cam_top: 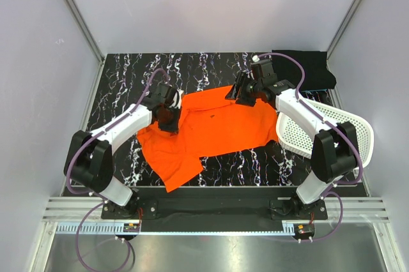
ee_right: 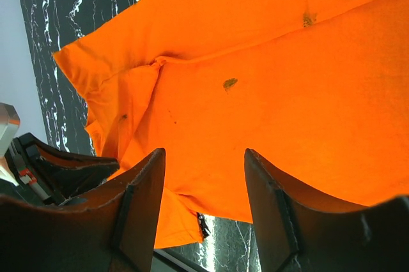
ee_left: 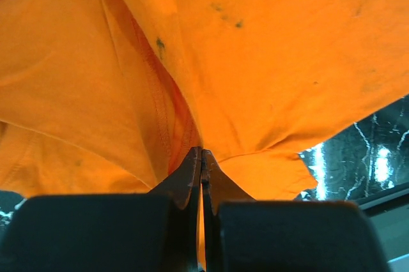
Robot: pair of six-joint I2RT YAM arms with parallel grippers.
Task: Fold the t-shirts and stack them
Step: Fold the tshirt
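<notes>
Worktop (cam_top: 211,68): black with white veining, it is carrying both shirts, with the two arm bases sitting at its near edge.
Orange t-shirt (cam_top: 211,128): it is lying spread across the middle of the worktop, rumpled, with one part trailing toward the near edge on the left side.
Left arm (cam_top: 121,128): it is reaching up and inward from its base, elbow bent, wrist tipping down over the shirt's left edge.
Right arm (cam_top: 307,112): it is stretching forward and inward over the basket's left part, its wrist angling down at the shirt's far right corner.
Basket (cam_top: 358,125): white and perforated, it is sitting at the right side of the worktop, partly under the right arm.
Black t-shirt (cam_top: 310,68): it is lying at the far right corner, apart from the orange one.
Left pincer (ee_left: 201,157): clenched – its fingers are pinching a bunched fold of orange fabric between their tips.
Right pincer (ee_right: 204,157): released – its fingers are standing well apart over the orange cloth, gripping nothing.
</notes>
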